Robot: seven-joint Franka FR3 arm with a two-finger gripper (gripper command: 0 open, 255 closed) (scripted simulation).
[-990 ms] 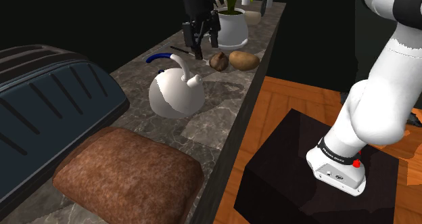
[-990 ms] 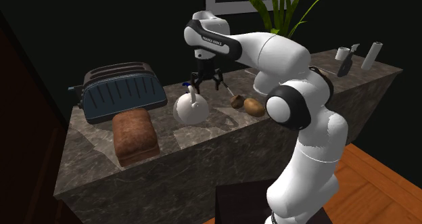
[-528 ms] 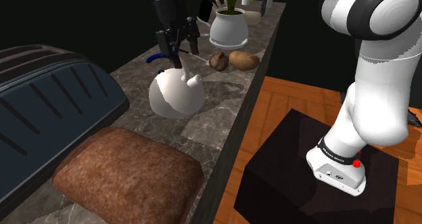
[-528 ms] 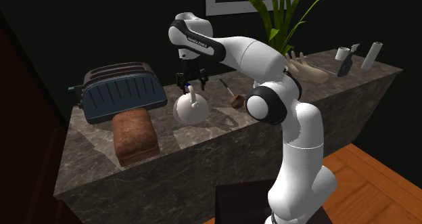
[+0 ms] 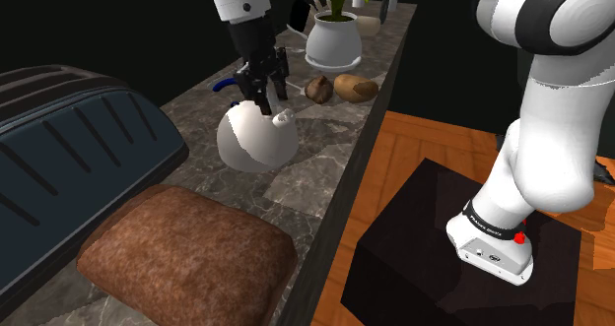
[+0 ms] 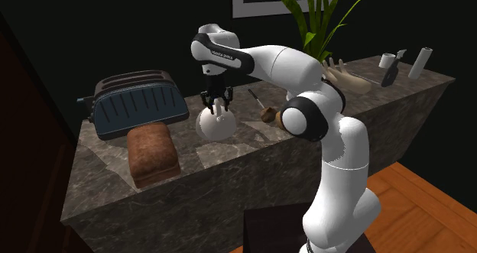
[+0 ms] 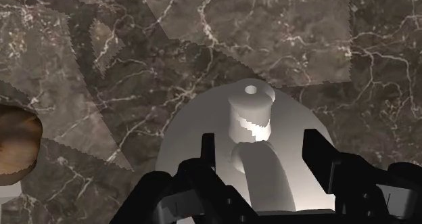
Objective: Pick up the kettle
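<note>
kettle (image 5: 254, 142) (image 6: 216, 124) (image 7: 250, 131): one. white, round body, short spout with a hole at its tip, arched handle with a blue end. it stands upright on the dark marble counter (image 5: 317, 181) (image 6: 306, 148) (image 7: 135, 67), between the loaf and the two brown pieces.

gripper (image 5: 262, 99) (image 6: 216, 106) (image 7: 262, 151): one, black, pointing down over the top of the kettle. its fingers stand apart, one on each side of the handle; in the wrist view a gap shows on both sides, so nothing is clasped.

loaf (image 5: 187, 255) (image 6: 153, 154): one, brown, lying flat just beside the toaster.

toaster (image 5: 69, 142) (image 6: 139, 105): one, dark blue, two slots on top.

brown rounded pieces: two, touching each other. one potato (image 5: 355, 86) and one darker, smaller piece (image 5: 318, 90), lying between the kettle and the pot.

pot (image 5: 333, 40): one, white, holding one green plant (image 6: 315, 14).

small white upright items at the counter's far end (image 6: 387, 60): too small to name.

stand (image 5: 424, 250): one black box on a wood floor (image 5: 439, 142).
</note>
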